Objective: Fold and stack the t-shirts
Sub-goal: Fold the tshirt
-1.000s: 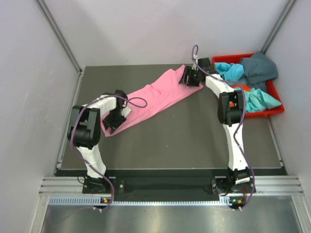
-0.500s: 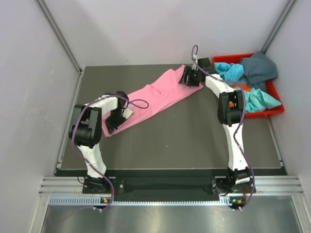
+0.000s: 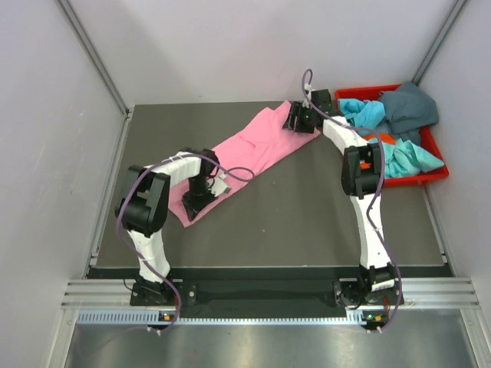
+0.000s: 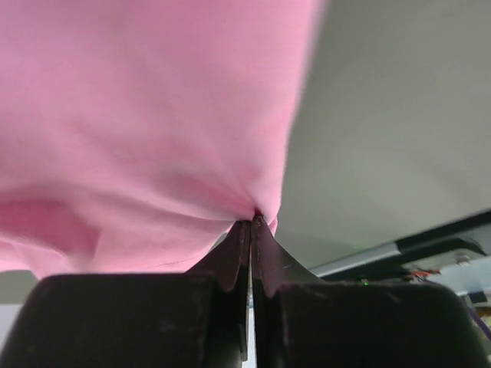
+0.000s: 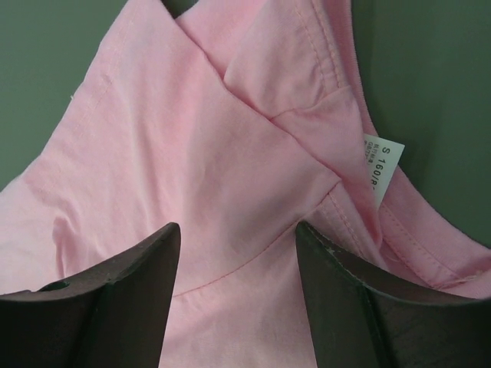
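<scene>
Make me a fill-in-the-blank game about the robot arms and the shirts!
The left gripper is pinched shut on the ____ t-shirt. The right gripper hovers over that t-shirt with its jaws ____. The other shirts lie in the ____ bin.
Missing words: pink, open, red.

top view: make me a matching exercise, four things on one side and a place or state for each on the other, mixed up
1. pink t-shirt
2. left gripper
3. right gripper
4. red bin

a. open, over the collar end
b. in the far right corner
c. shut on a pinch of pink cloth
d. laid out in a diagonal strip

Pairs: 1-d, 2-c, 3-a, 4-b
</scene>
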`<action>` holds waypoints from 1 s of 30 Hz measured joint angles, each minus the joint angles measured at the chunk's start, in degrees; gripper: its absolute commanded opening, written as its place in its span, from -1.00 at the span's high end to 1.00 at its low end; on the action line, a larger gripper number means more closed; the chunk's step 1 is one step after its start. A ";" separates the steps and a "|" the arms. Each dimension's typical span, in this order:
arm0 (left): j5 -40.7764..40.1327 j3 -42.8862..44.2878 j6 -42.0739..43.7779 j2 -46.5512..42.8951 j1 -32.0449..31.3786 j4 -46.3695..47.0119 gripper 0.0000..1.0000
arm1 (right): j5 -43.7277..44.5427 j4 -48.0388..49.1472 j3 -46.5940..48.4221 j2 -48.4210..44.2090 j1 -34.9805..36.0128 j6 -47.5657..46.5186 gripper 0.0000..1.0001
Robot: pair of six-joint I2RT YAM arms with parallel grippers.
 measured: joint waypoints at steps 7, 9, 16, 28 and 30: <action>5.92 3.87 -0.04 0.02 -7.39 -4.59 1.00 | 0.39 1.11 4.35 2.93 0.28 0.00 -0.25; 7.17 4.15 -0.11 0.02 -9.09 -5.31 1.00 | 0.52 1.38 5.40 3.56 0.39 0.04 -0.25; 10.80 4.15 -0.37 0.00 -13.97 -8.46 1.00 | 0.68 2.73 10.47 7.10 0.63 0.22 -0.26; 13.57 5.22 -3.41 0.02 -17.84 -10.01 1.00 | 0.31 1.27 3.80 -1.97 -1.03 1.42 -0.24; 14.10 5.70 -3.93 0.04 -18.43 -10.03 1.00 | 0.24 1.20 1.42 -5.77 -1.77 1.57 -0.24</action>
